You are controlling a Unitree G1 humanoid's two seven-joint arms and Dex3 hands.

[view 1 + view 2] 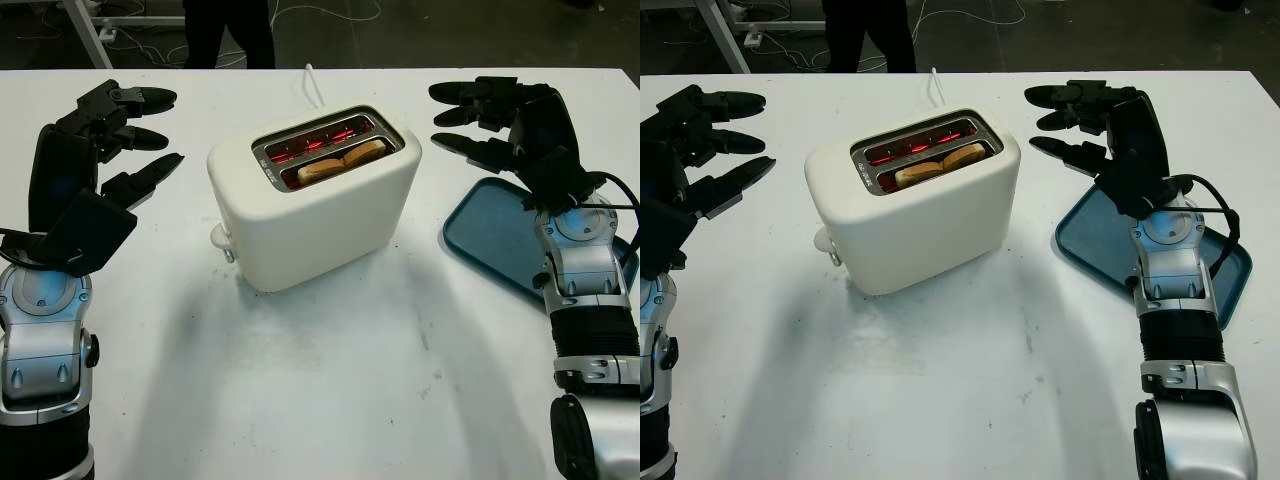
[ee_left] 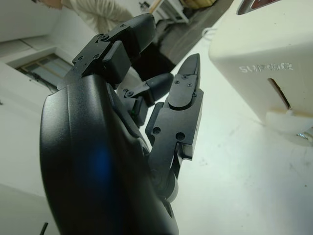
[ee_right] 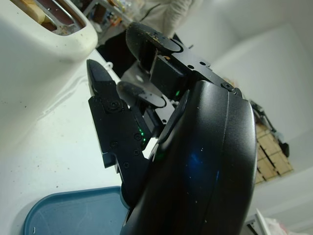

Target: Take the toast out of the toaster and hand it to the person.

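Toast (image 1: 341,160) sits low in front slot of toaster (image 1: 315,205), elements glowing red. Left hand (image 1: 120,135), right hand (image 1: 480,115) flank it, both open, empty. Risk — fingers touch hot slot, or toaster tips.

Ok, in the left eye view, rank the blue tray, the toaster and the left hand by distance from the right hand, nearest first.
1. Blue tray: directly under the open right hand, at the table's right.
2. Toaster: mid-table, toast in its front slot.
3. Left hand: open, beyond the toaster, at the table's left side.
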